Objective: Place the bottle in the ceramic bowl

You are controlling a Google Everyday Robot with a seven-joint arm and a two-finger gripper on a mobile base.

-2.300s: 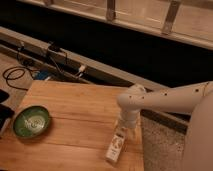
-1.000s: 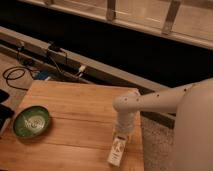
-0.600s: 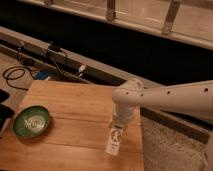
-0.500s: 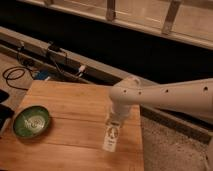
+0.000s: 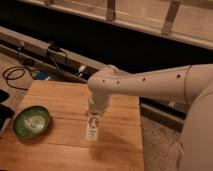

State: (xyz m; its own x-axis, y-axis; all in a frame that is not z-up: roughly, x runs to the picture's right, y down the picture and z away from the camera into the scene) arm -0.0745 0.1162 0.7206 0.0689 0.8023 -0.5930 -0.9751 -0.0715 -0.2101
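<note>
The slim white bottle [image 5: 92, 131] with a pale label hangs roughly upright just above the wooden table [image 5: 60, 97], near its middle. My gripper [image 5: 94, 119] comes down from the white arm [image 5: 145, 82] and is shut on the bottle's upper end. The round green ceramic bowl [image 5: 31, 122] with a pale centre sits on the left part of the table and holds nothing. The bottle is to the right of the bowl, about one bowl width from its rim.
Black cables [image 5: 15, 75] and a small box [image 5: 54, 49] lie on the floor behind the table's left end. A dark object [image 5: 4, 107] stands at the left edge. Speckled floor [image 5: 160, 145] lies past the table's right edge. A dark wall and railing run behind.
My gripper and the bottle have moved left and a little away from the front right corner, toward the bowl. The bowl has not moved.
</note>
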